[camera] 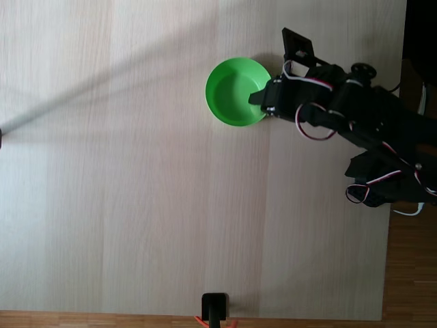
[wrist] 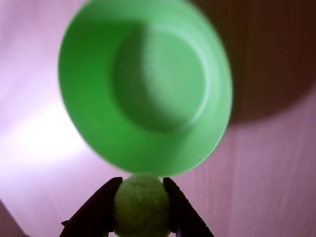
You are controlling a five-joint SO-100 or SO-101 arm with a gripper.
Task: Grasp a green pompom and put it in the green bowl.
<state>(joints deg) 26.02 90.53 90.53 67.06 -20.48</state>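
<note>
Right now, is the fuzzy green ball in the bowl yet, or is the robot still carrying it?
Not yet. The picking up looks done: in the wrist view the hand is shut on the green ball, a finger on each side. It is being carried, and the green bowl lies just below it, empty. The fixed view puts the hand at the bowl's right rim. What is left is to let go.

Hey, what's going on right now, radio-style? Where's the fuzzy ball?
Gripper shut on green pompom. Pompom held over green bowl, near its rim; bowl inside bare. Nothing in the way.
</note>
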